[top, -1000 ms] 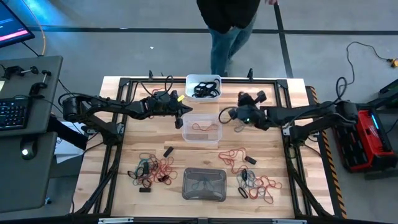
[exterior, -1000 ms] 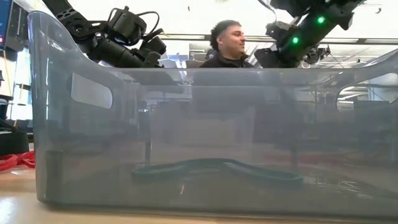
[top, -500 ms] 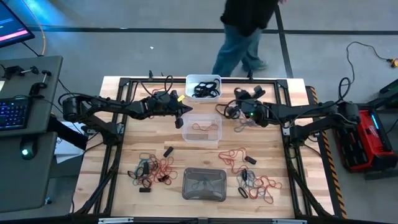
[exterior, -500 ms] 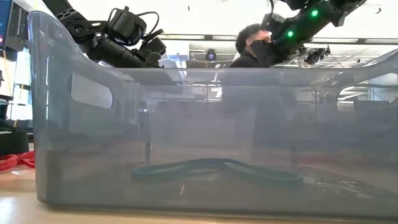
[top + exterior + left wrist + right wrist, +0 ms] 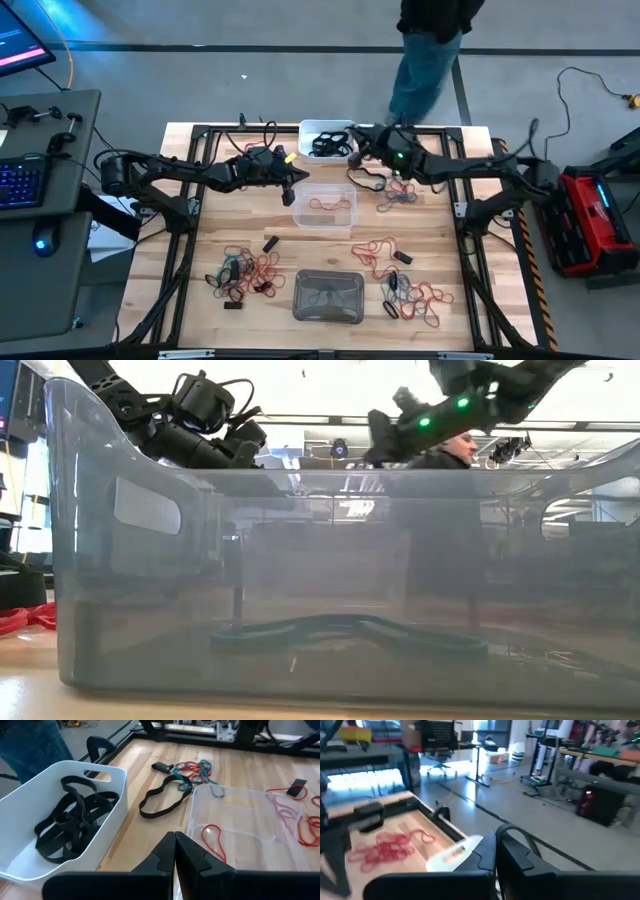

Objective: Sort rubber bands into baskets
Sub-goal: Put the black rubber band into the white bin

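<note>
The white basket at the far edge holds black rubber bands. The clear basket at mid-table holds red bands. The grey basket near the front edge fills the low view and holds a teal band. My left gripper hovers shut over the clear basket's left rim, touching nothing. My right gripper is raised beside the white basket's right wall, shut on a black rubber band. Another black band lies flat on the table between the white and clear baskets. My right gripper pinches the black rubber band between its two shut fingers. A short arc of the band stands out past the fingertips. The fingers come nearly level from the table's right. The band is lifted clear of the table.
Loose bands lie in piles at the front left and front right, with red ones and a teal-red tangle to the right of the clear basket. A person walks past the far edge.
My right gripper has gone from the clear basket's right side toward the far edge and the white basket, rising a little and tipping up to nearly level, still shut. The person behind the table has walked toward the right.
</note>
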### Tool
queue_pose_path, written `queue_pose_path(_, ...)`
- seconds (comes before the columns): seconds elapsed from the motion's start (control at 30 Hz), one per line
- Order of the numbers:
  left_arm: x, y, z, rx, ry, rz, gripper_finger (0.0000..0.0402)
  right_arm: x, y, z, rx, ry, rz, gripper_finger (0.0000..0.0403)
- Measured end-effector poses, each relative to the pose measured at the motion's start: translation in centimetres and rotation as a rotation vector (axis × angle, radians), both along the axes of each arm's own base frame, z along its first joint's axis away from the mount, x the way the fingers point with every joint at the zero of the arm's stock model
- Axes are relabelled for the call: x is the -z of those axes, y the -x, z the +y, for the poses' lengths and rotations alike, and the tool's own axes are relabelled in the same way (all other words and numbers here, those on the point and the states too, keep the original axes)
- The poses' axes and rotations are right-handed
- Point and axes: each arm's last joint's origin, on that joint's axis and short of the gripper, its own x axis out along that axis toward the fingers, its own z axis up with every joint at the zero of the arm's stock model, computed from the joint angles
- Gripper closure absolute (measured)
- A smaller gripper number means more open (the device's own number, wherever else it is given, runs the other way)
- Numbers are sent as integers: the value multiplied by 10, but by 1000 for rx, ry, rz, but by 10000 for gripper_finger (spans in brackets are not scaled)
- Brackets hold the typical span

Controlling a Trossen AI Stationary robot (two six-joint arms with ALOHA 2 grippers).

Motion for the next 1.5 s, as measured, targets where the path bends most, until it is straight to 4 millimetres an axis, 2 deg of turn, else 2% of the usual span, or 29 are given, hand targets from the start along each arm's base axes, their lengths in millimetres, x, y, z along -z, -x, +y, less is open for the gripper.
queue_pose_path(0.33, 16, 14, -3, -20, 21, -60, 401, 0, -73, -42, -74, -24, -6, 403)
queue_pose_path(0.5, 18, 16, -4, -24, 21, -56, 401, 14, -106, -56, -80, -50, 6, 403)
queue_pose_path(0.67, 18, 16, -4, -23, 15, -55, 401, 31, -126, -67, -65, -77, 34, 403)
queue_pose_path(0.83, 18, 16, -4, -23, 14, -55, 401, 43, -134, -77, -45, -148, 92, 403)
queue_pose_path(1.1, 18, 16, -4, -19, 14, -53, 401, 63, -121, -88, 43, -278, 273, 389)
queue_pose_path(1.5, 18, 16, -4, -20, 18, -52, 401, 72, -107, -95, 88, -353, 405, 254)
